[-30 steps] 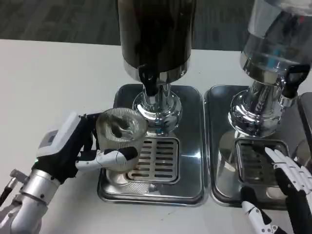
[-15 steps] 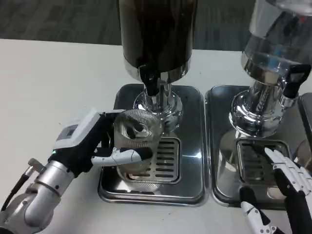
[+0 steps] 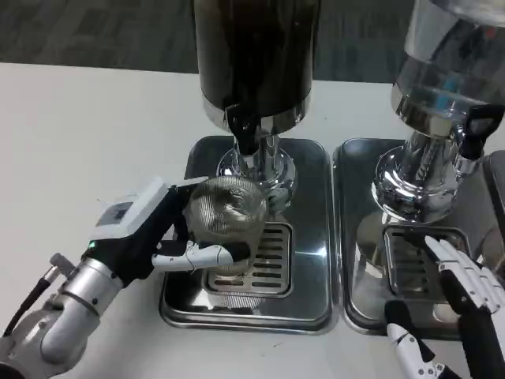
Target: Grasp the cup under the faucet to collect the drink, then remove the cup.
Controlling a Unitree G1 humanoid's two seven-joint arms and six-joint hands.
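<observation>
Clear ribbed cup point(image 3: 225, 212) between left hand's opening fingers point(image 3: 207, 254), under dark dispenser's faucet point(image 3: 243, 131). Right hand point(image 3: 465, 300), lower right, fingers spread, holding nothing.

clear ribbed cup point(image 3: 225, 209), tilted, under faucet point(image 3: 243, 130)

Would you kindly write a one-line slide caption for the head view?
Left hand opens around a clear cup tilted beneath the dark dispenser's faucet; right hand rests open over the neighbouring tray.
</observation>
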